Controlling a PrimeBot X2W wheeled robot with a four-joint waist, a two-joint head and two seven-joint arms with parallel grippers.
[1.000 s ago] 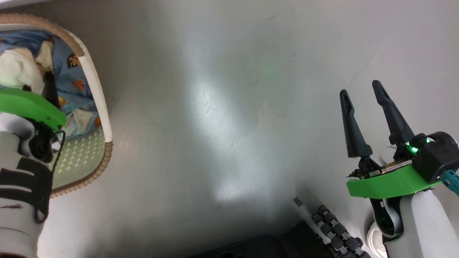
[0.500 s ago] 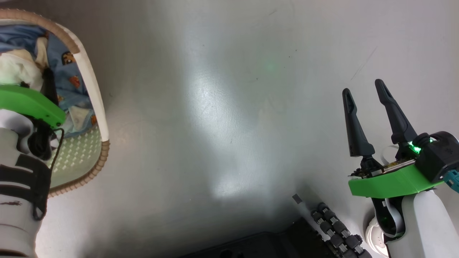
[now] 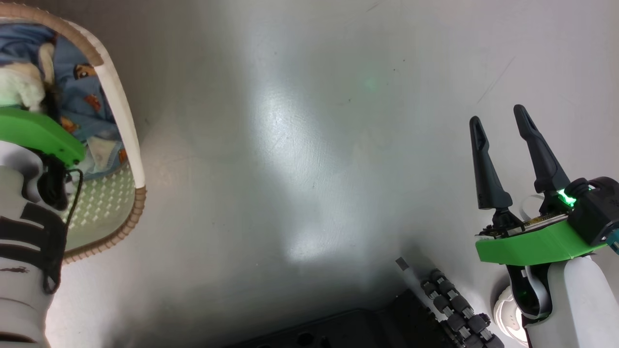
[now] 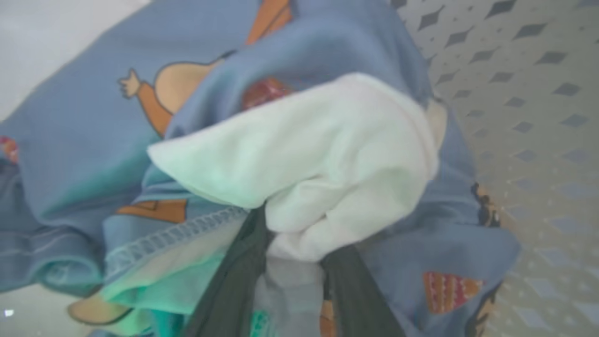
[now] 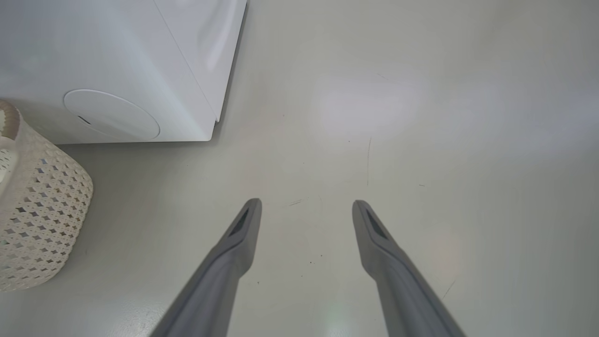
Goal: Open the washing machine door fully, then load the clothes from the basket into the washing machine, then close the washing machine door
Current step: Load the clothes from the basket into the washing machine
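The basket (image 3: 122,121), cream with a brown rim, stands on the floor at the left and also shows in the right wrist view (image 5: 42,210). The clothes (image 3: 82,92), blue printed fabric with white cloth, lie in it. My left gripper (image 4: 295,238) reaches down into the basket, its two dark fingers (image 4: 238,276) pinched into a fold of the white cloth (image 4: 318,154). My right gripper (image 3: 500,121) hangs open over bare floor at the right, holding nothing. The washing machine (image 5: 117,51) shows a white lower corner with a round flap (image 5: 111,113). Its door is out of view.
Grey floor (image 3: 300,145) spreads between the basket and my right arm. My own dark base with a row of rollers (image 3: 452,307) sits at the bottom edge. The basket stands close beside the washer's front corner.
The head picture has drifted a little, so the basket sits further left and higher. My left gripper stays down in the basket and has drawn its fingers in on the cloth. The right gripper is unchanged.
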